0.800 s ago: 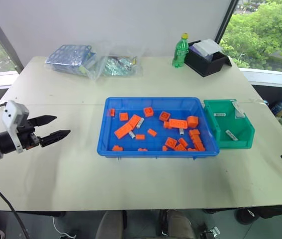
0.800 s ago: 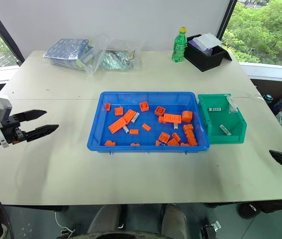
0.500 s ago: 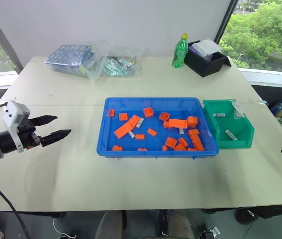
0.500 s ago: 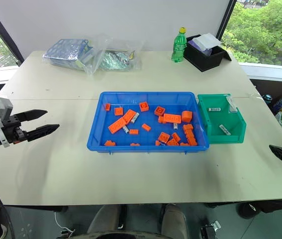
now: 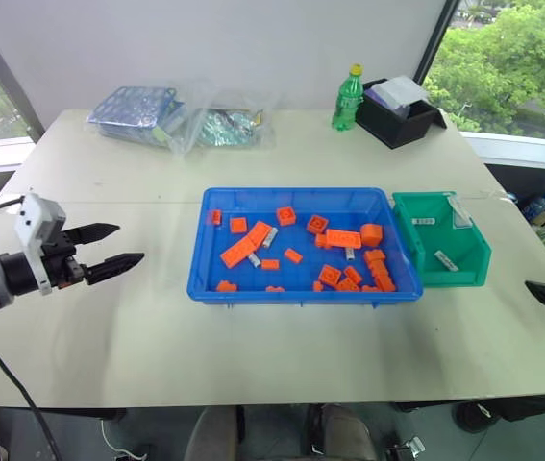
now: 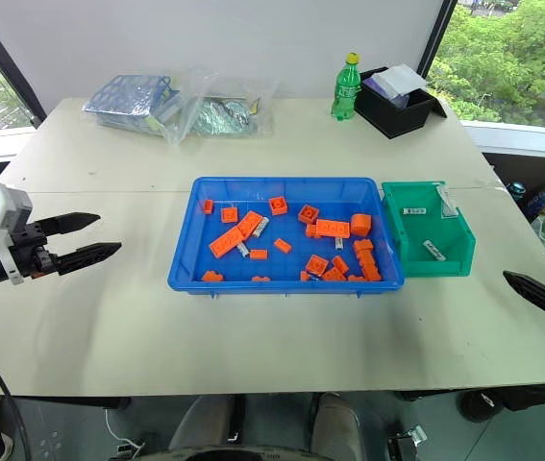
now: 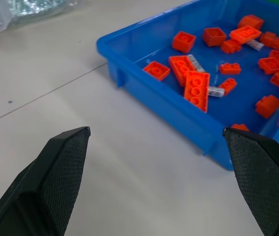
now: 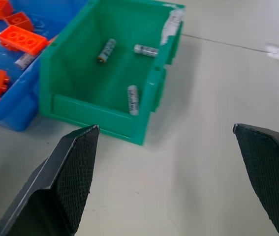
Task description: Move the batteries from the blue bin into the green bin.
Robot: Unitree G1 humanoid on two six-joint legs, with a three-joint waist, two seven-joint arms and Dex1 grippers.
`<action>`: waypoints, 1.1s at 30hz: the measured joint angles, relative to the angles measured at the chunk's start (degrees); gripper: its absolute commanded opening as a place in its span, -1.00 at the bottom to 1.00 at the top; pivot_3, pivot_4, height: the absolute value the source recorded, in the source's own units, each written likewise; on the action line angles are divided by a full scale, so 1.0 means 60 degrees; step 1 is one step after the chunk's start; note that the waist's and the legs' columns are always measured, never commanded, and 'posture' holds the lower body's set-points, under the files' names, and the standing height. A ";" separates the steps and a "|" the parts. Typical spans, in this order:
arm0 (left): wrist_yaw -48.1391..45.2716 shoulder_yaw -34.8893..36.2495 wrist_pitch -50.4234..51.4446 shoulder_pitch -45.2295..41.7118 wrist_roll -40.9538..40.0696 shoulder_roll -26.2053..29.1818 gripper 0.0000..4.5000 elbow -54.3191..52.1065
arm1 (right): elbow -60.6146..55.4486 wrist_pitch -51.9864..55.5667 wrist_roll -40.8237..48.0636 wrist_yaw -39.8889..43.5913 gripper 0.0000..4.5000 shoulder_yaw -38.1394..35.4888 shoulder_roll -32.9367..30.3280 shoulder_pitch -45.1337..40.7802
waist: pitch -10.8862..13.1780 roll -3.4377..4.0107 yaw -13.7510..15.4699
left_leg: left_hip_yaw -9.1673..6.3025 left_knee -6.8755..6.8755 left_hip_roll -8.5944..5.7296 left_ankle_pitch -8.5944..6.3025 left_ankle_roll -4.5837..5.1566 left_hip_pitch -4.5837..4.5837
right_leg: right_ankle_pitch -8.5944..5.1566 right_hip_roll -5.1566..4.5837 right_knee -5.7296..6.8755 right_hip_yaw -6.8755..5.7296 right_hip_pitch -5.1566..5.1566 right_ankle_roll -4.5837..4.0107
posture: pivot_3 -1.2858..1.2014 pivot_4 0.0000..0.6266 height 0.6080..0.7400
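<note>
The left gripper (image 5: 113,246) hangs over the worktop (image 5: 137,327) beside the blue bin (image 5: 291,292), fingers spread wide, empty. Remaining batteries (image 5: 270,236) lie wedged among orange bricks (image 5: 344,238), so a pinch may catch a brick instead. Three batteries rest in the green bin (image 8: 65,105). The right gripper (image 8: 166,172) gapes empty just beside it.

Left end effector (image 7: 156,142) w/ black fingers (image 7: 63,162) spread wide, empty, above pale counter (image 7: 129,172). Ahead: corner of blue bin (image 7: 164,105) w/ orange bricks (image 7: 197,89) and three small silver-grey batteries (image 7: 216,92) among them. Clear plastic bag (image 7: 26,10) far off.
</note>
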 measured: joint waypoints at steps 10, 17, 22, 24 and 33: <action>-0.0840 -0.0592 0.0174 -0.0286 -0.0222 0.0415 1.00 -0.1126 | -0.1458 0.0565 -0.0335 0.0694 1.00 0.5912 0.0316 -0.5939 | 0.0062 -0.0031 -0.0266 | 0.0038 -0.0011 0.0022 0.0000 0.0001 0.0034 | 0.0001 -0.0005 0.0056 0.0003 -0.0021 -0.0002 | 0.03 -0.52 0.74; -0.1486 -0.0884 0.0207 -0.0541 -0.0240 0.0916 1.00 -0.1292 | 0.1610 -0.0938 -0.2526 0.1889 1.00 0.9732 0.2991 -0.9862 | 0.0072 -0.0084 -0.0304 | 0.0045 -0.0001 0.0019 0.0008 0.0016 0.0024 | 0.0005 -0.0002 0.0156 0.0020 -0.0072 -0.0001 | 0.03 -0.52 0.74; -0.1626 -0.0764 0.0318 -0.0222 -0.0245 0.1032 1.00 -0.1505 | 0.5260 -0.3164 -0.4146 0.2322 1.00 1.1133 0.5002 -1.1669 | 0.0069 -0.0108 -0.0345 | 0.0047 0.0003 0.0009 0.0009 0.0015 0.0042 | 0.0008 -0.0003 0.0254 0.0048 -0.0076 0.0001 | 0.03 -0.52 0.74; -0.1572 -0.0757 0.0330 -0.0070 -0.0256 0.0983 1.00 -0.1758 | 0.6601 -0.3914 -0.4634 0.2178 1.00 1.1386 0.5901 -1.2341 | 0.0069 -0.0114 -0.0428 | 0.0037 0.0000 0.0011 0.0013 0.0012 0.0041 | 0.0024 0.0002 0.0274 0.0051 -0.0071 0.0021 | 0.03 -0.52 0.74; -0.1068 -0.0228 0.0712 0.0673 -0.0765 0.0822 1.00 -0.2793 | 1.0401 -0.6141 -0.5963 0.1185 1.00 1.1508 0.8156 -1.3516 | 0.0067 -0.0117 -0.0508 | 0.0013 -0.0004 0.0008 0.0015 0.0003 0.0057 | 0.0017 0.0009 0.0274 0.0051 -0.0071 0.0009 | 0.03 -0.52 0.74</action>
